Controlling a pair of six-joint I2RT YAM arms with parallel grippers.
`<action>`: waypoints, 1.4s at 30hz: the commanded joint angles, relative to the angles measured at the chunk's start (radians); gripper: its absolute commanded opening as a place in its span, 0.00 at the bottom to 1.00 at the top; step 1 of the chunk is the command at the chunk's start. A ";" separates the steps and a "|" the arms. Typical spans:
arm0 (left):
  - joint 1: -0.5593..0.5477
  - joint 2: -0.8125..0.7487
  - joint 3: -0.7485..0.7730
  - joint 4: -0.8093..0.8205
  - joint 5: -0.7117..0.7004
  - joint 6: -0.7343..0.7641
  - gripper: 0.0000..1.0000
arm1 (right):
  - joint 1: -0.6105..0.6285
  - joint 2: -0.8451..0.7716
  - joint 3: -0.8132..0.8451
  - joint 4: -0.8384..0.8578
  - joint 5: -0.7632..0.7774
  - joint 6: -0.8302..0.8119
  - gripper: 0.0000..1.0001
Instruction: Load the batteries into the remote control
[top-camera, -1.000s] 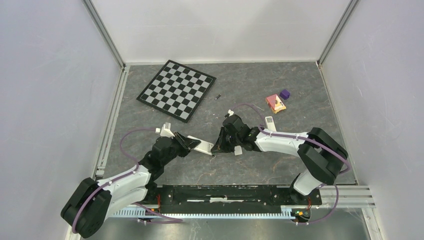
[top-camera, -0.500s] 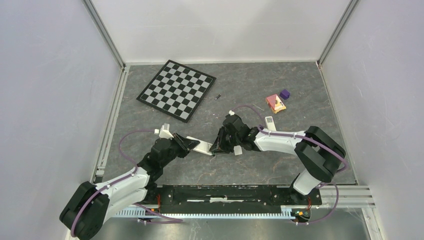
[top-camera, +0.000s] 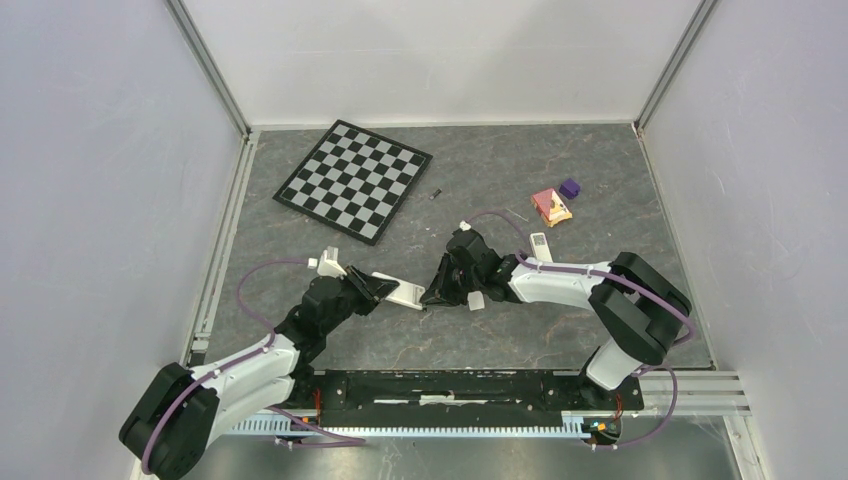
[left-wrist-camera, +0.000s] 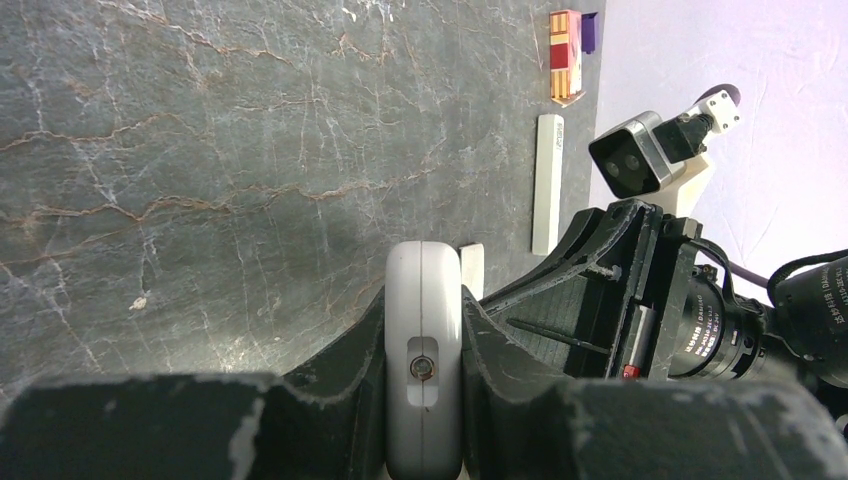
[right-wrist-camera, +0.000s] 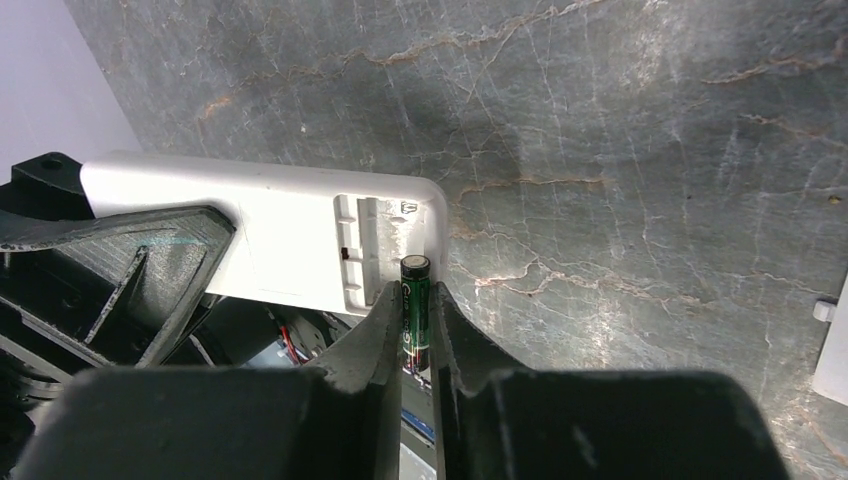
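Barely anything's changed from a second back: both arms have shifted a touch and the right pincer has opened slightly, everything else sits where it was. The left pincer (left-wrist-camera: 424, 300) is clamped on the edges of the white remote (left-wrist-camera: 424, 262). The right pincer (right-wrist-camera: 415, 290) is pinching a green-wrapped battery (right-wrist-camera: 415, 318), its tip right by the corner of the remote's open battery bay (right-wrist-camera: 362, 250); touching or not, can't tell. Grey marbled worktop (top-camera: 520, 330), white walls around. There's a checkerboard (top-camera: 354, 180) back left, coloured blocks (top-camera: 552, 205) back right and a pale stick (top-camera: 539, 243) beside the right arm.
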 joint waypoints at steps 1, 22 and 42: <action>-0.003 -0.007 0.017 0.049 -0.002 0.003 0.02 | -0.002 -0.005 0.009 0.025 -0.009 0.029 0.20; -0.003 0.005 0.021 0.060 0.008 0.022 0.02 | -0.006 0.005 0.002 0.048 -0.030 0.053 0.28; 0.005 0.001 0.094 -0.061 0.110 0.084 0.02 | -0.030 -0.181 0.029 -0.021 0.077 -0.300 0.81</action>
